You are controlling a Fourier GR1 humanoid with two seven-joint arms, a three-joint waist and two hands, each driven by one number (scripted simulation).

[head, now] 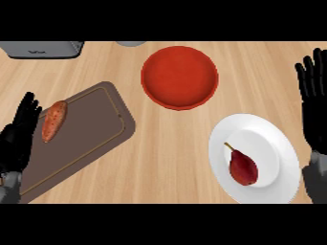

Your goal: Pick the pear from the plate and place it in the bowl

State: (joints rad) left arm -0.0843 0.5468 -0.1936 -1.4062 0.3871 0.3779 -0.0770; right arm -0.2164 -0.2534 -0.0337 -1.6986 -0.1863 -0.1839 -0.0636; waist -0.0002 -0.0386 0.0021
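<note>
Nothing done yet: pear [243, 167] sits on the plate [279, 143], bowl [179, 76] empty, my right hand [323, 105] and left hand [15, 136] both open, holding nothing.

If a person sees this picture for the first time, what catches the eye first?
Most striking is the round red bowl at the top centre. Below it to the right, a dark red pear lies on a white round plate. At left, an orange sweet potato lies on a brown cutting board.

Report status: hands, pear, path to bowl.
Both hands open: left hand, right hand. Red pear on white plate. Path to red bowl unobstructed.
</note>
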